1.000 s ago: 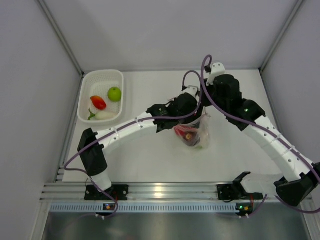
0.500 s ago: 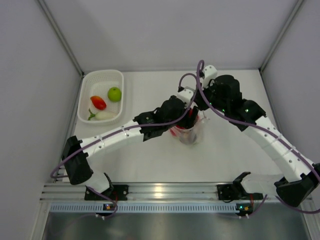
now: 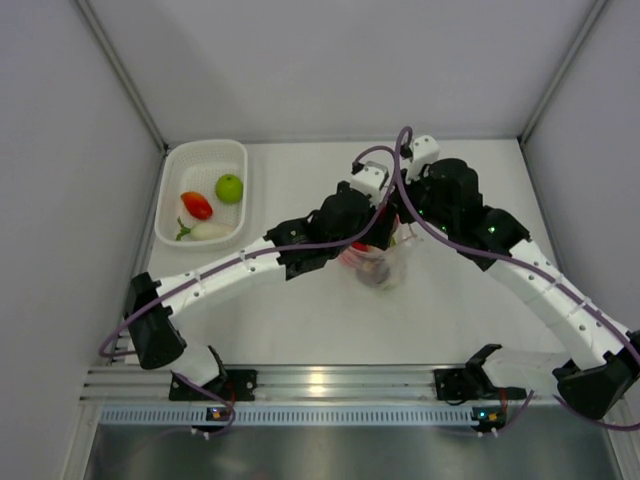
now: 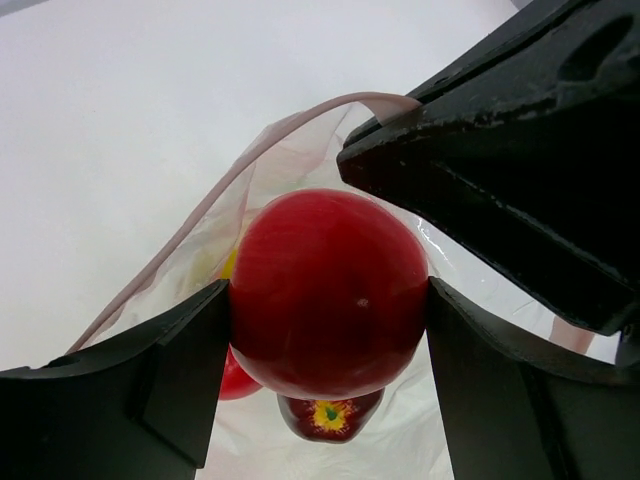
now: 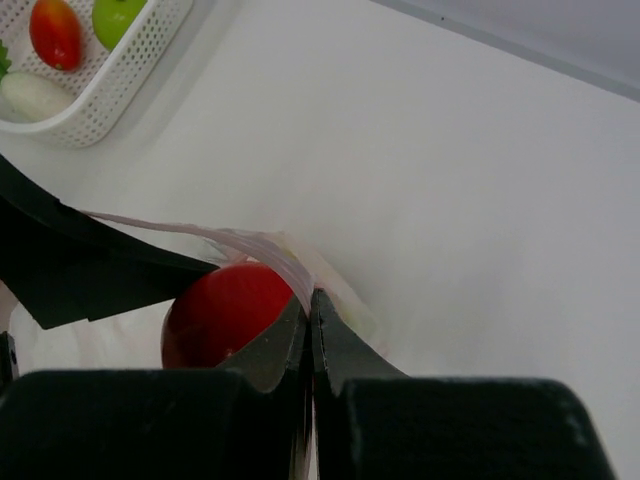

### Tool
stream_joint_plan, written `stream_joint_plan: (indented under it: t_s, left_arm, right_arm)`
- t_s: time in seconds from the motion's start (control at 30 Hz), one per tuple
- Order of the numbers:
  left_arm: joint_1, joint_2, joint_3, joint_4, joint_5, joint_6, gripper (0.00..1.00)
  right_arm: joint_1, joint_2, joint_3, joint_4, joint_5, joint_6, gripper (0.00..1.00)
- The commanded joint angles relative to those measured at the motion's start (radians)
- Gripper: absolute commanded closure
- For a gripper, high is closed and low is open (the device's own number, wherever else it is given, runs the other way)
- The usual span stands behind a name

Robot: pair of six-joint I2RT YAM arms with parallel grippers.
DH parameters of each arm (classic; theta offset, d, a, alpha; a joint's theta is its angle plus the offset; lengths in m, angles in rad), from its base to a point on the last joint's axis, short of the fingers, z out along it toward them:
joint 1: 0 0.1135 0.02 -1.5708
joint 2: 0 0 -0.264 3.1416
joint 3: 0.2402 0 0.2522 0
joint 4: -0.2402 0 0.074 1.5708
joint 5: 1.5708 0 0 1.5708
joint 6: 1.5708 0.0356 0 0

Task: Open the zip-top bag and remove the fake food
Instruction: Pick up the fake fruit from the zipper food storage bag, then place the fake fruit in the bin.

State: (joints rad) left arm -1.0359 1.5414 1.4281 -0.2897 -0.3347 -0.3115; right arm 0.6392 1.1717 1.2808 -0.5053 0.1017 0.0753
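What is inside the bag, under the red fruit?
A second red piece, a dark red one with a yellow centre, and a yellow sliver. The red fruit and jaws cover the rest of the bag.

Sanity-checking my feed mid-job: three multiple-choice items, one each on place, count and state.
1. The white basket sits: A far left; B near right; C between the arm bases.
2. Pieces in it: A two; B three; C five.
3. The left gripper: A open, empty; B shut on the basket; C shut on a red fruit.
1A, by the left wall. 2B, red piece, green piece, white radish. 3C, its fingers clamp the fruit at the zip-top bag mouth.
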Motion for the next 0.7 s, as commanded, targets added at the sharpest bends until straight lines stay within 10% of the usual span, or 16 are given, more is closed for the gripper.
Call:
stream_joint_plan:
  t_s: [0.0, 0.43, 0.67]
  left_arm:
    - [-0.039, -0.101, 0.061, 0.107, 0.03, -0.012, 1.0]
    - [-0.039, -0.231, 0.051, 0.037, -0.099, -0.047, 1.0]
    - [-0.023, -0.262, 0.077, -0.1, -0.45, -0.067, 1.0]
  right_arm:
    - [0.007, 0.009, -0.021, -0.004, 0.102, 0.037, 1.0]
    - [0.007, 0.039, -0.003, 0.024, 0.237, 0.116, 1.0]
    - [0.007, 0.026, -0.003, 0.021, 0.288, 0.15, 1.0]
